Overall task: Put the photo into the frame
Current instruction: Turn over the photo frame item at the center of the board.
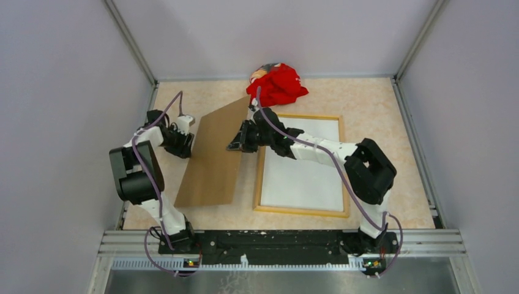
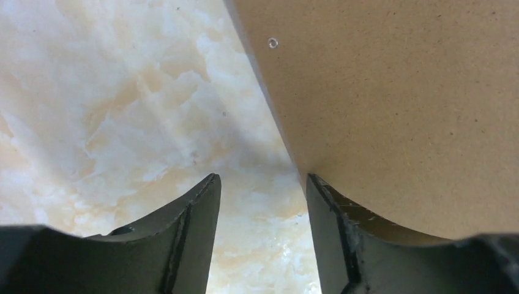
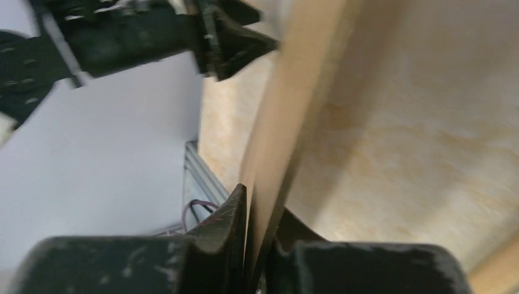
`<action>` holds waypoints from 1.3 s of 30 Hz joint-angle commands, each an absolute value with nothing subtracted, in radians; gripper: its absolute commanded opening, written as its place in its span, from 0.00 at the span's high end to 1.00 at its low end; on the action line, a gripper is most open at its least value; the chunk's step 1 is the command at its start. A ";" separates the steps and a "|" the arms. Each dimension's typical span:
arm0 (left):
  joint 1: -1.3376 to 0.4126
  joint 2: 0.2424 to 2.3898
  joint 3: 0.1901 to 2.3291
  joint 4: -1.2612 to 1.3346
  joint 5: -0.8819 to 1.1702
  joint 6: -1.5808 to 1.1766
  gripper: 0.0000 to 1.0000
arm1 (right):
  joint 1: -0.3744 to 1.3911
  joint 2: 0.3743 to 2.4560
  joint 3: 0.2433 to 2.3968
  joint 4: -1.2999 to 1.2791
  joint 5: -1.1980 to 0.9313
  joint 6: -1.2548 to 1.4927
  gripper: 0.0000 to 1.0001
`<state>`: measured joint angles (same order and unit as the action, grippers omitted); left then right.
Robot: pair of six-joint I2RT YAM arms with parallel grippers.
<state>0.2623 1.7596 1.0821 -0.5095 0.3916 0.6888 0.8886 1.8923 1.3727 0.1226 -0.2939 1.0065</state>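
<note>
The frame (image 1: 262,165) lies flat on the table right of centre, pale wood side up. A white sheet (image 1: 303,165) fills it, apparently the photo with its plain back up. A brown fibreboard panel (image 1: 214,156) stands tilted left of the frame. My right gripper (image 1: 236,144) is shut on the panel's right edge; the right wrist view shows the board (image 3: 294,110) pinched between the jaws (image 3: 257,205). My left gripper (image 1: 185,139) stands open at the panel's left edge. In the left wrist view the board (image 2: 398,110) rests against the outside of the right finger (image 2: 330,233), and nothing lies in the gap (image 2: 262,184).
A red cloth (image 1: 278,84) is bunched at the back of the table, just behind the frame. Grey walls with metal posts close in the left, right and back sides. A metal rail (image 1: 281,242) carrying both arm bases runs along the near edge.
</note>
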 commanded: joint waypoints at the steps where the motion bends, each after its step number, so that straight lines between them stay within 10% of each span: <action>1: 0.239 1.728 1.101 -0.692 0.508 0.616 0.34 | 0.890 1.808 1.420 0.056 -0.264 0.911 1.00; 18: 0.247 1.618 1.280 -0.786 0.553 0.498 0.02 | 0.800 1.567 1.865 -0.658 -0.148 0.590 1.00; 39: 0.087 1.466 1.563 -1.011 0.849 0.660 0.01 | 0.770 1.142 1.770 -0.708 0.154 0.151 1.00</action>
